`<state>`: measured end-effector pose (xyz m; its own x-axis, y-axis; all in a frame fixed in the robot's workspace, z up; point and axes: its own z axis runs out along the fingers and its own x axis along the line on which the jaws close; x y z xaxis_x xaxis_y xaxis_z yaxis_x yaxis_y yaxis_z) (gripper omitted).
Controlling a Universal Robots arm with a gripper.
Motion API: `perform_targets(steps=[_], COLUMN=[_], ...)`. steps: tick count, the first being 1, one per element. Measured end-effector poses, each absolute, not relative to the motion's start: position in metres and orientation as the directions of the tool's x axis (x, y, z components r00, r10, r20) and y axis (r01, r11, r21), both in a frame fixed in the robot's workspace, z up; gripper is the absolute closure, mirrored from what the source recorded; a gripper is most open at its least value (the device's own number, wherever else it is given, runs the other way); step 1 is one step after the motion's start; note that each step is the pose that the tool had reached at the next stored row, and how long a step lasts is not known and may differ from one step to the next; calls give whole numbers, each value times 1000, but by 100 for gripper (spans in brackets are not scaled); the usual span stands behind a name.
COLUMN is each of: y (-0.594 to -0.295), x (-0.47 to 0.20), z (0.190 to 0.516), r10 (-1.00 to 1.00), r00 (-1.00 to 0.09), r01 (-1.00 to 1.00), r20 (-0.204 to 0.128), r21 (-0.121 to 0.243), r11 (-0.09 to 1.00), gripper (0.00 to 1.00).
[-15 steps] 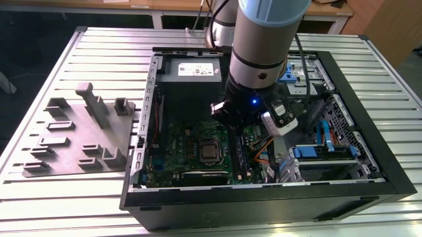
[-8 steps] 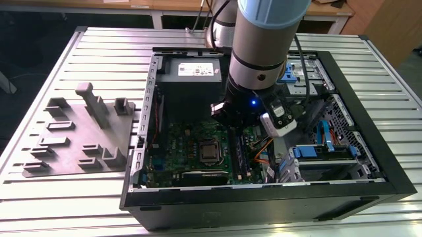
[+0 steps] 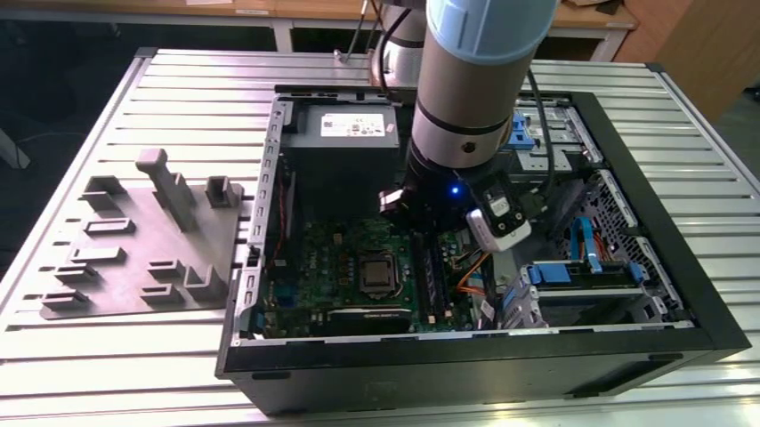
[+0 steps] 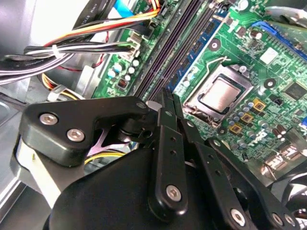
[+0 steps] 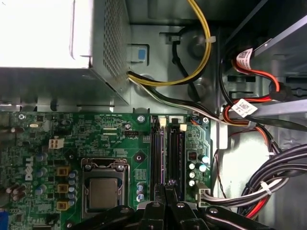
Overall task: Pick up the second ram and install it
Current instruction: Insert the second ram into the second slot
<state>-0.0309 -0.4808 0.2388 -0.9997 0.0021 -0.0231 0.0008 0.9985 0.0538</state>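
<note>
Slatted metal table (image 3: 665, 116) carries two items. Open computer case (image 3: 475, 369) stands on it. In the exterior view, grey holder tray (image 3: 131, 258) lies flat at the case's 9 o'clock.

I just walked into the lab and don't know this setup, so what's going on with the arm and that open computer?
A robot arm reaches down into the open computer case. Its gripper is low over the motherboard, fingers drawn together, tips at the long black memory slots beside the processor socket. Whether the second ram sits between them cannot be made out. The grey holder tray lies on the table, at the exterior view's left of the case.
</note>
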Motion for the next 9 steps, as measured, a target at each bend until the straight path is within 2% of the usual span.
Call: perform_targets(steps=[9], y=[-482], x=[-31], z=[234], r10=[2], r00=[-1000], r01=[1], r20=[-23], r21=[54], r11=[999], gripper=[88])
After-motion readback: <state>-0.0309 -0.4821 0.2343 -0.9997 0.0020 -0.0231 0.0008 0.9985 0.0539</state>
